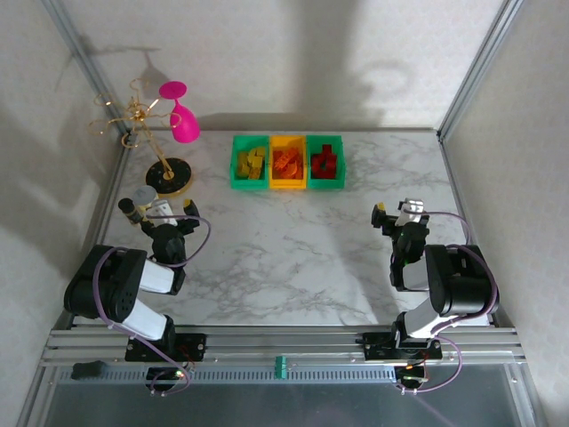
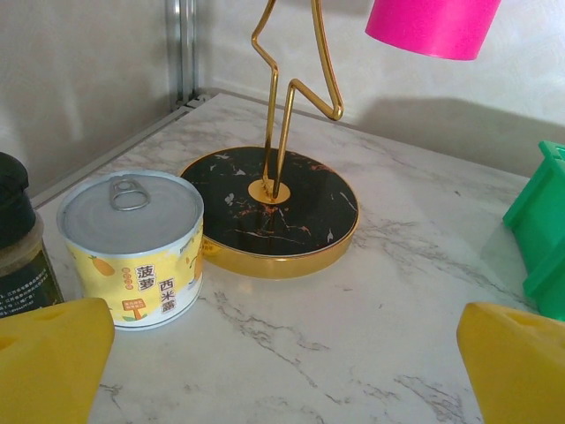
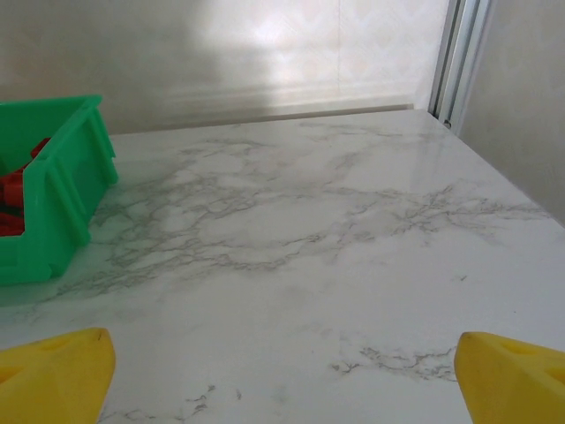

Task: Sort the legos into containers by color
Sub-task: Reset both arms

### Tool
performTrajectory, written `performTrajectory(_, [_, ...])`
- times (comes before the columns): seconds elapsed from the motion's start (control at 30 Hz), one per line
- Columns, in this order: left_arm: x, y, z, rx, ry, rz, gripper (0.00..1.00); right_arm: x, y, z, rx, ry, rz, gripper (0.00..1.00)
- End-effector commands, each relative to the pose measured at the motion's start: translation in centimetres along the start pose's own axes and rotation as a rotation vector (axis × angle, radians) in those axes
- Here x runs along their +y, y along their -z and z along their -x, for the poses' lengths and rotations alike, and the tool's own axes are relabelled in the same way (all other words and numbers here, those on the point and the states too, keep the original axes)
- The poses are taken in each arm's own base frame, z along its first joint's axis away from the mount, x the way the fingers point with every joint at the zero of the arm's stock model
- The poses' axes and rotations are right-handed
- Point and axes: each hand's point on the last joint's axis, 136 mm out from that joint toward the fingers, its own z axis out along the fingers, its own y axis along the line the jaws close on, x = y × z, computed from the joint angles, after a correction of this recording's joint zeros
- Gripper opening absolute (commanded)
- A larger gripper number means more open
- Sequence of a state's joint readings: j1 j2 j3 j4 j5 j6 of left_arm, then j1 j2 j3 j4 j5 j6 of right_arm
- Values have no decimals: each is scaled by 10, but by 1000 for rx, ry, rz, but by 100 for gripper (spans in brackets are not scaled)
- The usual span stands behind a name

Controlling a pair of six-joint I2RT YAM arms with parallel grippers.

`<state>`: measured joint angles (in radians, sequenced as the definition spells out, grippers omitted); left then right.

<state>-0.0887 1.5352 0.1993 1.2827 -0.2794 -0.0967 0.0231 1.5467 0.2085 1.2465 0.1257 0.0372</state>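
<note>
Three small open-top rectangular plastic bins stand in a row, side walls touching, at the far centre of the white marble-pattern table (image 1: 293, 258). The left green bin (image 1: 249, 185) contains yellow bricks (image 1: 252, 160). The yellow-orange bin (image 1: 287, 185) contains orange bricks (image 1: 286, 161). The right green bin (image 1: 325, 185) contains red bricks (image 1: 325, 162). Some individual brick shapes can be made out. The left gripper (image 1: 167, 212) sits near the left edge, jaws wide apart and holding nothing. It faces a pull-tab tin can (image 2: 132, 247), what appears to be a dark-lidded spice jar (image 2: 18, 238), and the black round base (image 2: 269, 208) of a gold wire stand (image 1: 135, 113) carrying an inverted pink cup (image 1: 182, 120). The right gripper (image 1: 397, 212) sits near the right side, jaws likewise spread and empty, over bare table, well apart from the bins.
</note>
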Motion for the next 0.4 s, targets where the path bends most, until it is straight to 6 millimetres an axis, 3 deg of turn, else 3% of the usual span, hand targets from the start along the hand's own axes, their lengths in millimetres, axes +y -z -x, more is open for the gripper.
performTrajectory(0.0, [-5, -3, 11, -35, 9, -23, 99, 3, -2, 15, -52, 2, 18, 99])
performTrajectory(0.37, [-5, -3, 11, -35, 9, -23, 99, 3, -2, 15, -51, 1, 20, 99])
